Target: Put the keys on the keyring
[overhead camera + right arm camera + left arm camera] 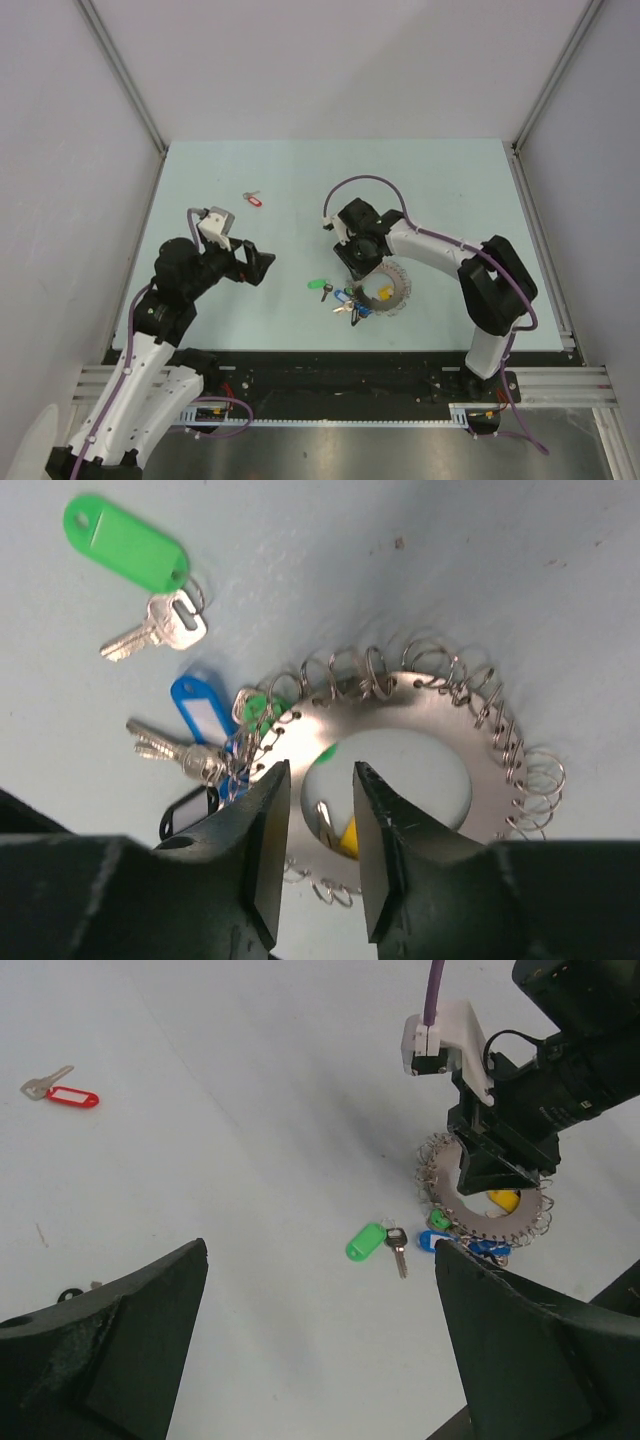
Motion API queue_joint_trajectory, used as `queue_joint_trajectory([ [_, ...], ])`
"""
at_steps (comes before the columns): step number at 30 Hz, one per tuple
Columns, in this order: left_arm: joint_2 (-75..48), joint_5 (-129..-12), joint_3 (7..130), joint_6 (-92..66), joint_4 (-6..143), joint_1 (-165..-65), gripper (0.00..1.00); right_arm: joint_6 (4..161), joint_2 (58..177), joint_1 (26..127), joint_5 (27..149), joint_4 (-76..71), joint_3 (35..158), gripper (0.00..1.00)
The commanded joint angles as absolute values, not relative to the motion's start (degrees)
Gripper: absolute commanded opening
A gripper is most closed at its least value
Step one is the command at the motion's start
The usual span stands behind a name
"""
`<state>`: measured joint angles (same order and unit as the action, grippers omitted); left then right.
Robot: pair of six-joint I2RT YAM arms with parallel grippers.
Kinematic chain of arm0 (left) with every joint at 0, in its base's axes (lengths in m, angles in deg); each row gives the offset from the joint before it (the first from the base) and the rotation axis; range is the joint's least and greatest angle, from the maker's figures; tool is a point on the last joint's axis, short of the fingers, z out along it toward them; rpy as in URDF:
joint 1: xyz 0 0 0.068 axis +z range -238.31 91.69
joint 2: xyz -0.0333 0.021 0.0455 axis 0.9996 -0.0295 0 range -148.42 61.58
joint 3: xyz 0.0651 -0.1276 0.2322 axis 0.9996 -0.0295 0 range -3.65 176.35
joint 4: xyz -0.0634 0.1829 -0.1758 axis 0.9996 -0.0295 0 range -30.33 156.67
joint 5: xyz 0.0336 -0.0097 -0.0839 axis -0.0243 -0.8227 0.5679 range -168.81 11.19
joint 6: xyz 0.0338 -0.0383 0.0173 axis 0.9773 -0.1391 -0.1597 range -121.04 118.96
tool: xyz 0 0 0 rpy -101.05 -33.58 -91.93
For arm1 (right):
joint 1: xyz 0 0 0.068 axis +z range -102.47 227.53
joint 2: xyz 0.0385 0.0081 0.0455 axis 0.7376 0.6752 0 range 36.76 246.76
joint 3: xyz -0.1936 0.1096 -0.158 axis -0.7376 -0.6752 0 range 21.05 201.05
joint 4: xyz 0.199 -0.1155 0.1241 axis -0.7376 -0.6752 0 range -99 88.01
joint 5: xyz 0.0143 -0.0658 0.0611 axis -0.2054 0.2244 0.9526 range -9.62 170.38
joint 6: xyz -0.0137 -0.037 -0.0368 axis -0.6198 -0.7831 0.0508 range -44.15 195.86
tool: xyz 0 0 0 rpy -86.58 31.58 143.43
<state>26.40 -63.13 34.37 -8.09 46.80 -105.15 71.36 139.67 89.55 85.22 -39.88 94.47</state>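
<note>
The keyring (pixel 388 291) is a flat silvery hoop edged with small wire loops, lying right of centre with blue and green tagged keys clustered at its left and a yellow one in its hole. It also shows in the left wrist view (pixel 485 1195) and the right wrist view (pixel 400 715). My right gripper (pixel 318 810) stands over the hoop's near-left edge, jaws partly open, one finger over the band and one over the hole. A loose key with a bright green tag (pixel 319 285) (pixel 367 1241) (pixel 125 542) lies just left of the hoop. A red-tagged key (pixel 253 199) (pixel 72 1096) lies farther back. My left gripper (pixel 320 1360) is wide open and empty, left of the green key.
The right arm's wrist with its purple cable (pixel 435 1000) looms over the hoop. A blue tag (pixel 202 708) and a small dark tag (pixel 190 808) lie at the hoop's left. Grey walls and rails (pixel 540 220) bound the pale table.
</note>
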Motion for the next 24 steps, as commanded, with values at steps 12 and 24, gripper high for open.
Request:
queue_joint_trajectory([
  [12,-1.41,-69.4,50.56,4.67,39.0,-125.73,1.0,83.93,103.5,72.86,88.02,-23.99,72.06,0.54],
  [24,-35.61,-66.86,73.68,19.43,30.11,-134.0,0.76,90.36,75.18,65.99,80.38,-9.2,55.07,0.65],
])
